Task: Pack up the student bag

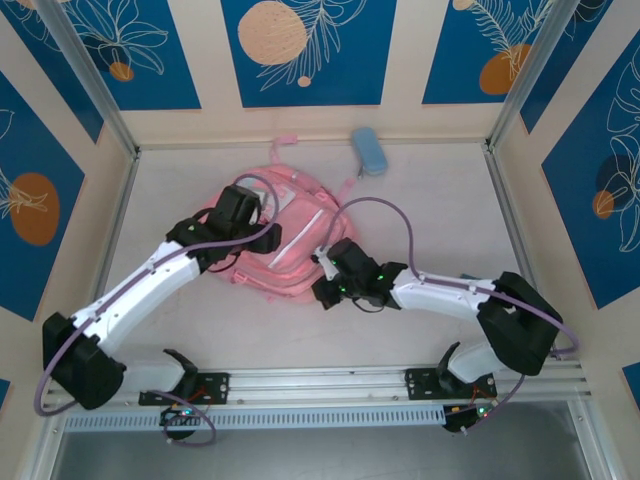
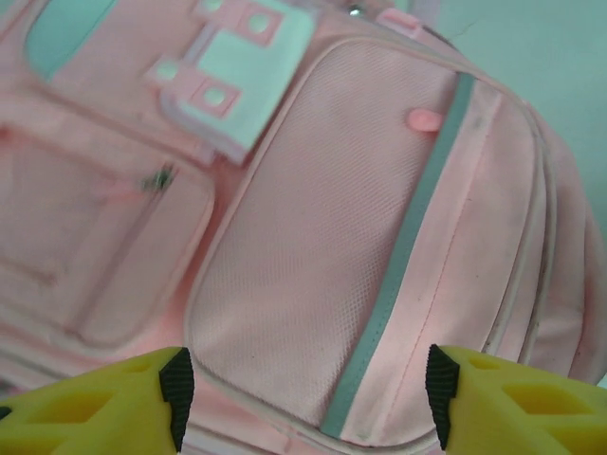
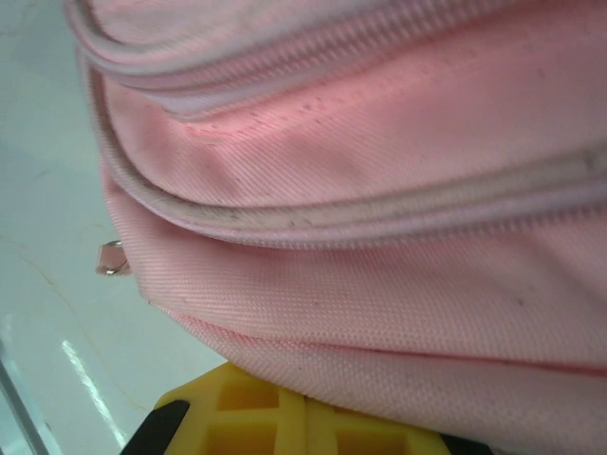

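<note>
Student bag (image 1: 290,235) lies flat on the pale table (image 1: 430,215), a little left of the middle, front side up, with its pink carry loop pointing toward the far wall and both arms reaching in from the near edge to meet it. At the far edge, beyond the bag and apart from it, rests a small light-blue pencil case (image 1: 370,150). The left gripper (image 2: 308,393) hangs over the bag's left half, and its wrist camera looks down on the large front pocket (image 2: 351,246), a rounded panel of pink mesh crossed by a grey stripe (image 2: 410,242) and carrying a small pink zipper tab (image 2: 423,118). Beside that pocket sit white square patches (image 2: 242,71). The yellow fingers (image 2: 104,408) with black pads stand spread wide to either side of the pocket, with nothing pinched between them. The right gripper (image 1: 325,288) sits at the bag's near right edge, touching the fabric; its jaws are pressed together, though I cannot tell whether any cloth is caught between them. From its wrist camera, stacked pink seams and zipper lines bulge over a yellow finger (image 3: 256,412) at the bottom, and a small metal zipper pull (image 3: 112,258) hangs at the bag's side above the table.
</note>
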`<state>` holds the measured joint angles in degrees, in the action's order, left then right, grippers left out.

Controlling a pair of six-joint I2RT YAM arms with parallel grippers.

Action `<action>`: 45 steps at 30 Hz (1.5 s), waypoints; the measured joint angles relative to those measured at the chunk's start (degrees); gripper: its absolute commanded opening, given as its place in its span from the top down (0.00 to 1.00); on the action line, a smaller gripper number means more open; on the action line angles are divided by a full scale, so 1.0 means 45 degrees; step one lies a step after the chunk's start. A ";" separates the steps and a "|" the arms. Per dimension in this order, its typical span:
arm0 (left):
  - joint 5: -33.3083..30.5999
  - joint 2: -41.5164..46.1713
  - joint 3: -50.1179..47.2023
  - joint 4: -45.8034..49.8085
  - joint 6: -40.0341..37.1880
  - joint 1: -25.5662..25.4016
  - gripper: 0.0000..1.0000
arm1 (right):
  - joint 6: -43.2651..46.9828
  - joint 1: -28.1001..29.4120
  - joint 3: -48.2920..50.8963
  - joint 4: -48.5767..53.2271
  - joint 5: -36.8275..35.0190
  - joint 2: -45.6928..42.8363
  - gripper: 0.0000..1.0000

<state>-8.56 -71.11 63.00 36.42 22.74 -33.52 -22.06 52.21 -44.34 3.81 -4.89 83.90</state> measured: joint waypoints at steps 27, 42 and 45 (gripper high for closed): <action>0.1865 0.2793 -0.6368 -0.1821 0.7563 0.1549 0.39 | -0.1545 0.1457 -0.3269 -0.1127 0.0053 0.3696 1.00; 0.2278 0.2472 -0.7043 -0.3750 0.8733 0.1603 0.97 | -0.1826 0.1685 -0.3317 -0.0636 -0.0287 0.3711 1.00; 0.2191 0.2448 -0.7038 -0.3735 0.8714 0.1603 1.00 | -0.1923 0.1914 -0.3526 0.0170 -0.1195 0.3667 1.00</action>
<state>1.30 -60.10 31.33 19.62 61.95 -26.30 -30.72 60.82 -60.20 4.58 -10.26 100.40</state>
